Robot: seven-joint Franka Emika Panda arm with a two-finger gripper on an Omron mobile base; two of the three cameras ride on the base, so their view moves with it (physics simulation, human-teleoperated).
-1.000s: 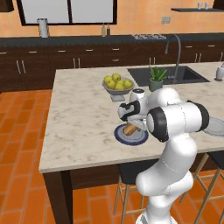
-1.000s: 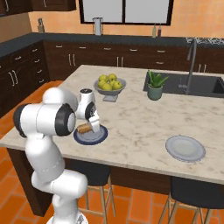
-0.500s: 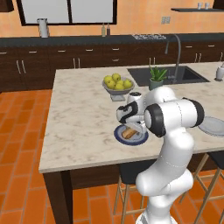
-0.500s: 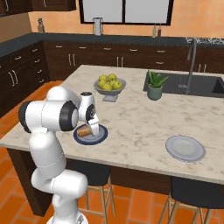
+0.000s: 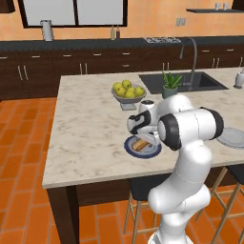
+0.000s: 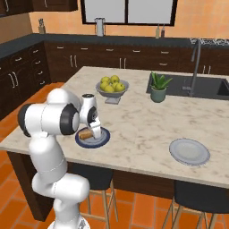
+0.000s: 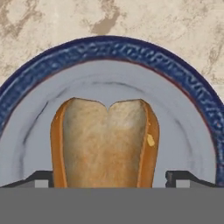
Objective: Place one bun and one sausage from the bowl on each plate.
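Note:
A split tan bun lies on the near plate, pale grey with a dark blue rim. My gripper hangs straight over it, open, one dark fingertip on each side of the bun, the right one clearly apart from it. From the base, the gripper stands low over this plate near the counter's front edge, with the bun under it. The second plate lies bare to the right. The bowl and the sausage are out of view.
A grey footed bowl of yellow-green fruit stands just behind the near plate. A potted plant sits by the sink with its faucet. Stools stand under the counter's front edge.
The jaws have opened wider and let go of the bun, which now rests on the near plate. The hand has dropped slightly over the plate.

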